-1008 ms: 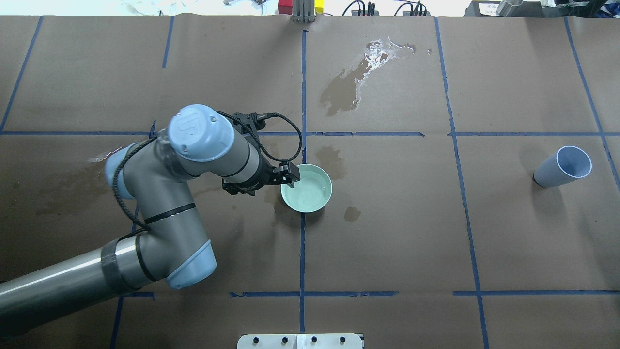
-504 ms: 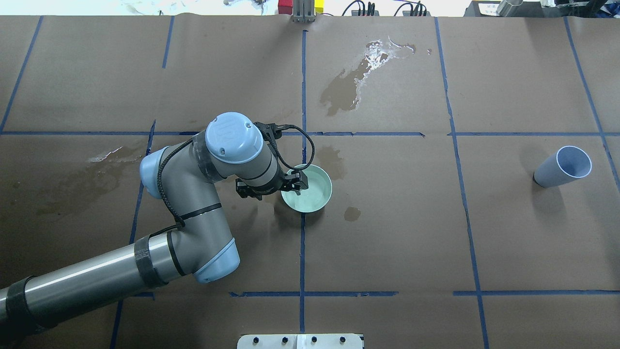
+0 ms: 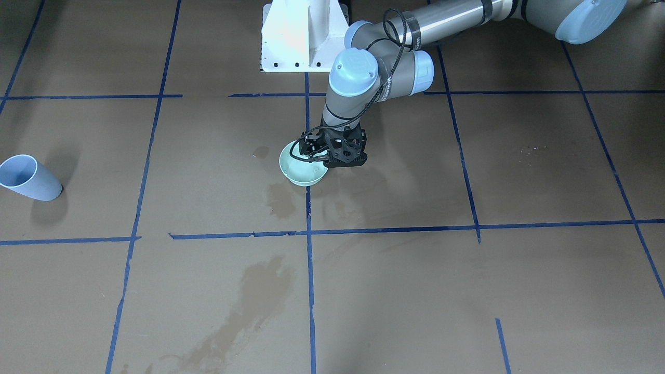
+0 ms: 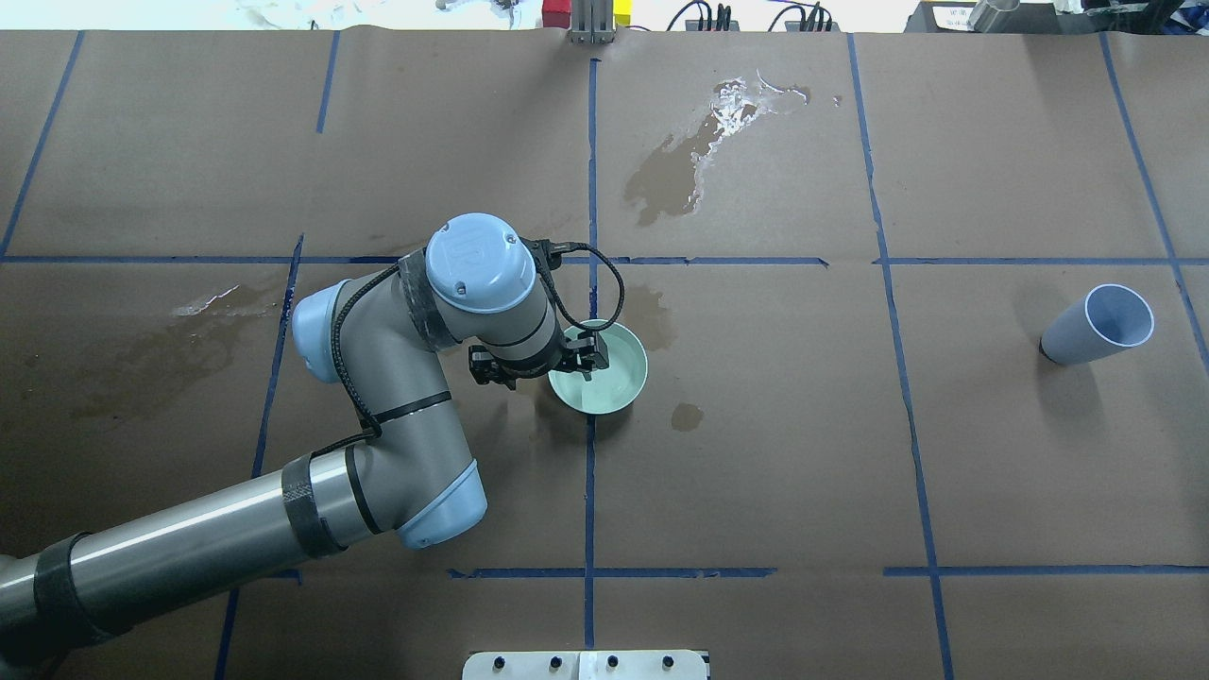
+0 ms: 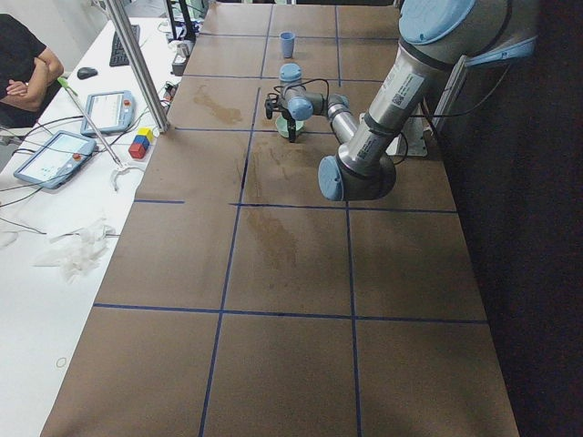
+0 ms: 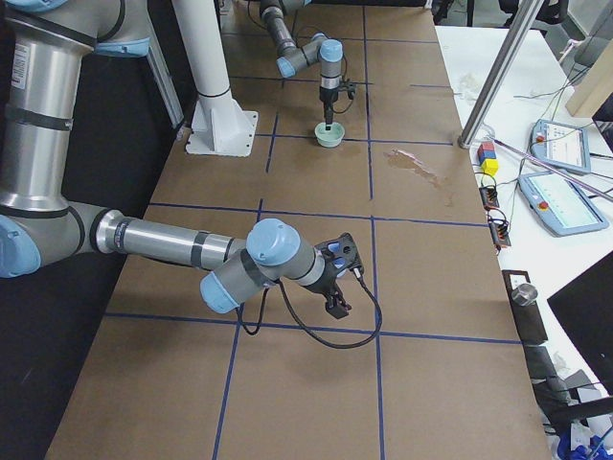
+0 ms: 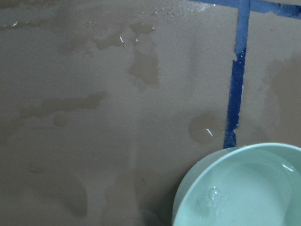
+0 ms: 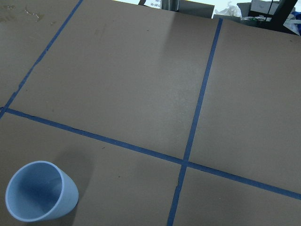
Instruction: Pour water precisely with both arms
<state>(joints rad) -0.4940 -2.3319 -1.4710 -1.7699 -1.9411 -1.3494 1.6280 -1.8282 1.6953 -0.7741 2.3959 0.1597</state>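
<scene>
A pale green bowl [image 4: 616, 380] stands near the table's middle and holds a shallow pool of clear water [image 7: 256, 186]. It also shows in the front-facing view [image 3: 301, 175]. My left gripper [image 4: 581, 361] points down at the bowl's left rim, with its black fingers open on either side of the rim. A light blue cup [image 4: 1100, 326] stands far right, and its inside shows no water in the right wrist view [image 8: 40, 192]. My right gripper [image 6: 337, 305] hovers over bare paper. It shows only in the exterior right view, and it is open.
Wet stains mark the brown paper at the back [image 4: 675, 170], at the left [image 4: 142, 359] and around the bowl [image 4: 687, 416]. The white pedestal [image 3: 304, 36] stands at the robot's edge. Tablets [image 5: 55, 155] and a metal post [image 6: 498, 77] stand beyond the far side.
My left arm has swung right. Its gripper has moved from just outside the bowl's left rim to over the rim and lower. The bowl and the cup have not moved.
</scene>
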